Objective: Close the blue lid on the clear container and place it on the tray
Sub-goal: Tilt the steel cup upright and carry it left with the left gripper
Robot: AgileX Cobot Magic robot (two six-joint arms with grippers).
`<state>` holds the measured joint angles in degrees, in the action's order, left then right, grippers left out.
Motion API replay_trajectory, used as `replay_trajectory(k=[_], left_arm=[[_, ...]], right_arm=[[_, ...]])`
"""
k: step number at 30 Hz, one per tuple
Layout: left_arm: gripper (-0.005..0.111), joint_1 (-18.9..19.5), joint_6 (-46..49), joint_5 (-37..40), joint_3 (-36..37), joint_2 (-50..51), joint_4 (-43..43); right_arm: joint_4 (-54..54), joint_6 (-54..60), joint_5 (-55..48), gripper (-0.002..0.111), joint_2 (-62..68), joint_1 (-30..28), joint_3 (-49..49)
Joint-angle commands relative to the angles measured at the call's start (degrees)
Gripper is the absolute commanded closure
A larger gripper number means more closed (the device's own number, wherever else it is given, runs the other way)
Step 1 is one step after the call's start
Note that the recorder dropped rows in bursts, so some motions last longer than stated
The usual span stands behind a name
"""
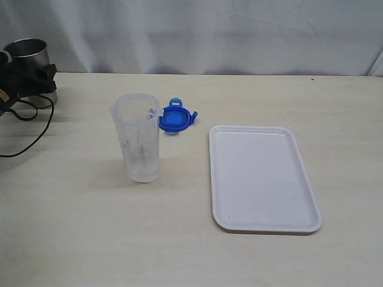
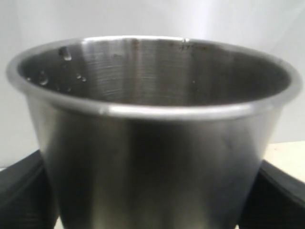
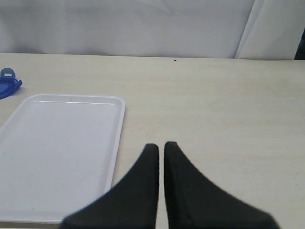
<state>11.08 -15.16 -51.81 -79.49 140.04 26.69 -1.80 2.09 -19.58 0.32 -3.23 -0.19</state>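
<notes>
The clear container [image 1: 139, 143] stands upright and uncovered, left of the table's middle. Just behind it to the right, the blue lid [image 1: 175, 119] lies flat on the table; its edge also shows in the right wrist view [image 3: 8, 85]. To the right lies the white tray [image 1: 263, 179], bare inside, and the right wrist view shows most of it. My left gripper [image 1: 27, 75] is at the far left, shut on a grey steel cup [image 2: 152, 119], with a black finger on each side. My right gripper [image 3: 161, 145] is shut on nothing, hovering beside the tray and outside the exterior view.
The steel cup [image 1: 30, 54] stands at the back left corner of the table. A black cable [image 1: 30, 137] loops over the table's left edge. A white curtain hangs behind the table.
</notes>
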Motion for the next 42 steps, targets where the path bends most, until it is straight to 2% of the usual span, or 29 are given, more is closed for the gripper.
replay_trajectory(k=[1,17,20,26,28,33,42], left_arm=[[0.107,0.0,0.06,-4.72,-0.59,0.9,-0.18],[0.106,0.0,-0.1,-4.21,-0.59,1.91,2.59],[0.095,0.0,-0.08,-3.65,-0.59,1.91,2.59],[0.049,0.0,-0.12,-2.46,-0.59,1.91,2.71],[0.04,0.0,-0.26,-2.04,-0.59,1.91,3.48],[0.033,0.0,-3.39,-0.97,-0.59,1.91,4.56],[0.034,1.0,-4.89,0.55,-0.59,1.91,7.63]], right_arm=[[0.04,0.02,0.01,0.104,-0.32,0.08,0.19],[0.04,0.02,0.01,0.104,-0.32,0.08,0.19],[0.04,0.02,0.01,0.104,-0.32,0.08,0.19],[0.04,0.02,0.01,0.104,-0.32,0.08,0.19],[0.04,0.02,0.01,0.104,-0.32,0.08,0.19],[0.04,0.02,0.01,0.104,-0.32,0.08,0.19],[0.04,0.02,0.01,0.104,-0.32,0.08,0.19]])
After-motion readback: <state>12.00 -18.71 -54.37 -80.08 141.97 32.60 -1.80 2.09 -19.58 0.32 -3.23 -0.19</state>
